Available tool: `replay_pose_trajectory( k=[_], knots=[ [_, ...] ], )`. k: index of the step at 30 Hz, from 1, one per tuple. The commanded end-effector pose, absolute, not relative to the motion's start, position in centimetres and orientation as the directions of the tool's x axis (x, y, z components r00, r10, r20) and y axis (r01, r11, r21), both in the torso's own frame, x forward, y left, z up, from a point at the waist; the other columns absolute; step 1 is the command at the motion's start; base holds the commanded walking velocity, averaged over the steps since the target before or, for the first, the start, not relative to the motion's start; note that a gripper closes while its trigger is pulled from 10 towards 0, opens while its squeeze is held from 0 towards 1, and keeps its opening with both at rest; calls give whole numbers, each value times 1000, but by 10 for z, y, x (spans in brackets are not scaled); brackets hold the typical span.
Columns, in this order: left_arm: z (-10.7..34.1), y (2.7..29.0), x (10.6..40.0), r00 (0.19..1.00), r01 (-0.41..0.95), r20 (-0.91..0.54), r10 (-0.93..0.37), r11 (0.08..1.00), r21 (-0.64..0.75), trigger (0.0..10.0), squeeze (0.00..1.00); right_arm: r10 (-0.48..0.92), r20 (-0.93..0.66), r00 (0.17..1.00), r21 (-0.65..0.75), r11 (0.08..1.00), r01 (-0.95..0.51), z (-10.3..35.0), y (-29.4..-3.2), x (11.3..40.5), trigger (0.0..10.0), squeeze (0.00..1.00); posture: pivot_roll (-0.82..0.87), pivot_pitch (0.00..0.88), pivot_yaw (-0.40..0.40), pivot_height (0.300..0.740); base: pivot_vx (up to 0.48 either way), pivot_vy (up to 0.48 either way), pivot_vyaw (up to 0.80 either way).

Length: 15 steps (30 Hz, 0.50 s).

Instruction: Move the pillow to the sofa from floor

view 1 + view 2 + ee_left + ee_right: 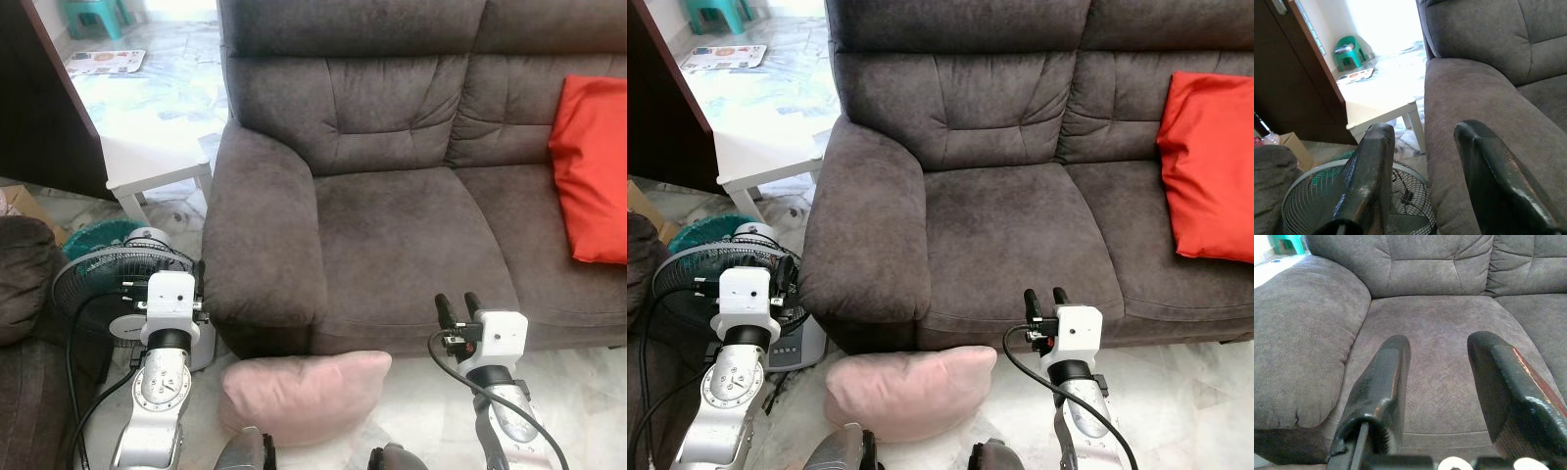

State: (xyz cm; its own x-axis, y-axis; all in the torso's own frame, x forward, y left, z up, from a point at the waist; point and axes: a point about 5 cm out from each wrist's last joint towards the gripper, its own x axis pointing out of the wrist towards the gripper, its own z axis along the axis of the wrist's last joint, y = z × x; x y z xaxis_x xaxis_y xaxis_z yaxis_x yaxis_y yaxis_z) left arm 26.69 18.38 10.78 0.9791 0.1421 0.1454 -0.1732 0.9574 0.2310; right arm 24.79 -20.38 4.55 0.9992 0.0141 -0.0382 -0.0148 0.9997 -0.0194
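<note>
Brown sofa (392,215) straight ahead, seat free on the near side, red cushion (593,166) resting on the far right. Pink pillow (304,392) down on the floor, touching the sofa's front edge, long axis running left to right along it. Left gripper (1422,161) raised beside the armrest, fingers apart, holding nothing. Right gripper (1442,382) same, spread and empty, above the seat edge. Best probably to lower both and take the pillow from its two ends.
</note>
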Motion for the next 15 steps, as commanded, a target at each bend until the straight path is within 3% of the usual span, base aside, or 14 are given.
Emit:
replay_pose_trajectory(
  k=[1,6,15],
  knots=[
    [106,183,266,980,-170,142,140,959,227,10000,0,7,-38,999,-15,1000,-7,47,-207,250,10000,0,120,70,-25,675,0,0,0],
    [106,184,266,979,-175,141,146,958,227,10000,0,16,-44,999,-18,1000,-17,47,-206,250,10000,0,124,70,-28,667,0,0,0],
    [105,186,266,978,-188,131,163,958,215,10000,0,28,-48,998,-23,999,-29,46,-205,250,10000,0,119,69,-26,613,0,0,0]
  ],
)
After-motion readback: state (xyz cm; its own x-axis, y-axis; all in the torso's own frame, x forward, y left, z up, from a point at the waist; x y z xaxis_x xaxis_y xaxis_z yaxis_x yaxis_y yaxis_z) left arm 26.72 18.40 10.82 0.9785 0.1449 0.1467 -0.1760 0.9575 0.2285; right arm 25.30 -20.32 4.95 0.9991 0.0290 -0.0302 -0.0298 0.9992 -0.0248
